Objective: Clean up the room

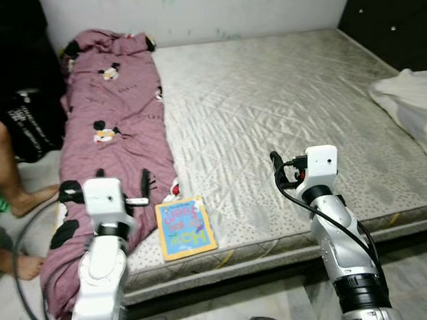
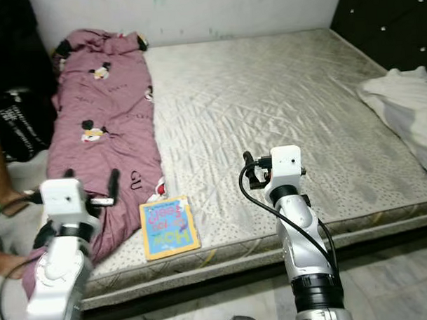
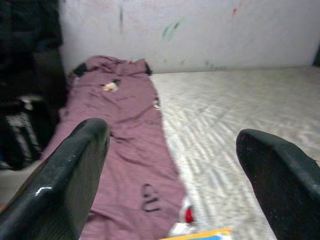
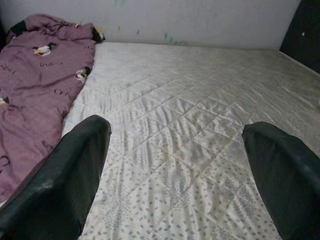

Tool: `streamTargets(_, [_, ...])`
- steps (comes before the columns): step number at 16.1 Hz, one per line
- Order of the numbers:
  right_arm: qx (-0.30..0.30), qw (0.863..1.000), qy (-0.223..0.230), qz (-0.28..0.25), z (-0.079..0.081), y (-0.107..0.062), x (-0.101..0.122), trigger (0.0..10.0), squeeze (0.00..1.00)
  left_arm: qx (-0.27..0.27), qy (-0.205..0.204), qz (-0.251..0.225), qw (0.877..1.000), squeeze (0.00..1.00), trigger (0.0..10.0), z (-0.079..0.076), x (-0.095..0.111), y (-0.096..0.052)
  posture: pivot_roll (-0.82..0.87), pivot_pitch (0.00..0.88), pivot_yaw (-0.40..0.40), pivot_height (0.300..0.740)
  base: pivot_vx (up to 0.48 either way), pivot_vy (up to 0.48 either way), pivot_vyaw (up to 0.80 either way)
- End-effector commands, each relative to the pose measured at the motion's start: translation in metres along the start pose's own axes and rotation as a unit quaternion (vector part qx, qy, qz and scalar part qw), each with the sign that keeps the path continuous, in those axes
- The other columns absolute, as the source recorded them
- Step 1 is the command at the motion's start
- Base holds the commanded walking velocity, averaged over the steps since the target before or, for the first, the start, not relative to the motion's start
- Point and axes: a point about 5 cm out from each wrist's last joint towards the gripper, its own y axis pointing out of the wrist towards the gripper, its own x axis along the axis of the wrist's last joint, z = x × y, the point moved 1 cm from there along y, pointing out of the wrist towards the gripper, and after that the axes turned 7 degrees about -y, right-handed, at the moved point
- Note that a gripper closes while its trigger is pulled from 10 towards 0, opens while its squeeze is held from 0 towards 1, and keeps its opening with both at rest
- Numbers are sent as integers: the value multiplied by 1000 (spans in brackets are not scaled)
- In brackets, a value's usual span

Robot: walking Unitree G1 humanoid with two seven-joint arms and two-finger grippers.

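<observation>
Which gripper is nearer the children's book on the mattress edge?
Left. The left gripper hovers just beside the book, over the purple blanket; the right gripper hangs farther off over bare mattress.

A bare quilted mattress (image 1: 282,108) carries 3 things: a mauve cartoon-print blanket (image 1: 114,135) along its left side, a picture book (image 1: 186,228) at the near edge, white cloth (image 1: 411,100) far right.

A mauve cartoon-print blanket (image 1: 114,128) lies on a grey quilted mattress (image 1: 282,108) beside a blue-and-yellow book (image 1: 185,228).
</observation>
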Motion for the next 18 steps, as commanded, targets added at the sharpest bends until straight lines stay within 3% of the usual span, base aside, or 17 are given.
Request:
streamTargets(1, [21, 1000, -10, -9, 10, 7, 10, 10000, 0, 14, 1, -10, 1000, 0, 10000, 5, 3, 0, -23, 48, -55, 740, 0, 0, 0])
streamTargets(4, [39, 999, -12, -17, 27, 14, 18, 10000, 0, 58, 2, -16, 998, 0, 10000, 22, 8, 0, -3, 57, -49, 740, 0, 0, 0])
streamTargets(6, [42, 999, -1, -10, 37, 9, 9, 10000, 0, 67, 18, -2, 998, 0, 10000, 25, 5, 0, 23, 47, -15, 740, 0, 0, 0])
streamTargets(10, [30, 999, 15, 3, 34, 7, 2, 10000, 0, 66, 16, 2, 998, 0, 10000, 27, 3, 0, 33, 41, -6, 740, 0, 0, -144])
streamTargets(15, [43, 999, 6, -1, 35, 16, 7, 10000, 0, 64, -1, 8, 998, 0, 10000, 25, 3, 5, 50, 54, -28, 740, 0, 0, -400])
streamTargets(18, [56, 998, 5, -4, 38, 16, 8, 10000, 0, 82, -6, -3, 997, 0, 10000, 28, 8, -2, 63, 66, -41, 740, 0, 0, 0])
